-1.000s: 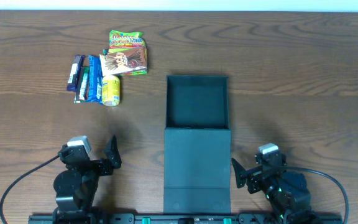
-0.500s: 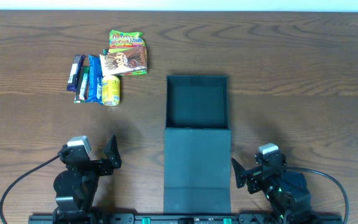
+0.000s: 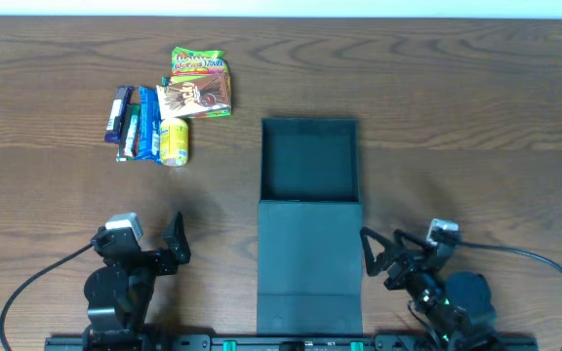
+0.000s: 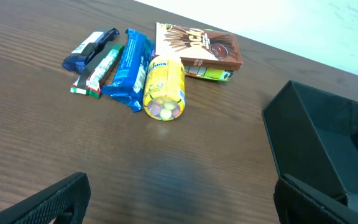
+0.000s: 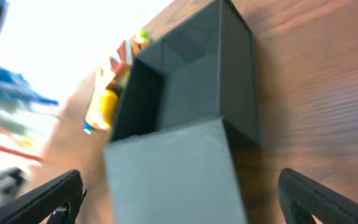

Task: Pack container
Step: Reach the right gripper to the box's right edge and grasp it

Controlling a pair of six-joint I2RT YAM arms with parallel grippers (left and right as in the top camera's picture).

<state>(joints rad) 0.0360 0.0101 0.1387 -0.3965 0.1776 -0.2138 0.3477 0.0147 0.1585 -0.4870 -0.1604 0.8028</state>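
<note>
1. The container (image 3: 310, 161) sits open and empty in the middle of the table (image 3: 476, 117). Its lid flap (image 3: 310, 268) lies flat toward me, so box and flap together run lengthwise between my two arms.
2. The snack packs (image 3: 164, 107) are in a loose cluster at the far left, well apart from the container, with a yellow tube (image 3: 174, 142) at the near edge of the group.
3. My left claw (image 3: 176, 244) is spread wide and holds nothing. The snacks lie straight ahead of it and the container is off to its right, so I judge this arm the nearer one for the first pick.
4. My right claw (image 3: 379, 258) is also wide open and empty. It is just beside the flap's right edge and angled toward the box, with the container between it and the snacks.
5. The coming move, as I judge it, is a forward reach with the right arm to the right wall of the open box.
</note>
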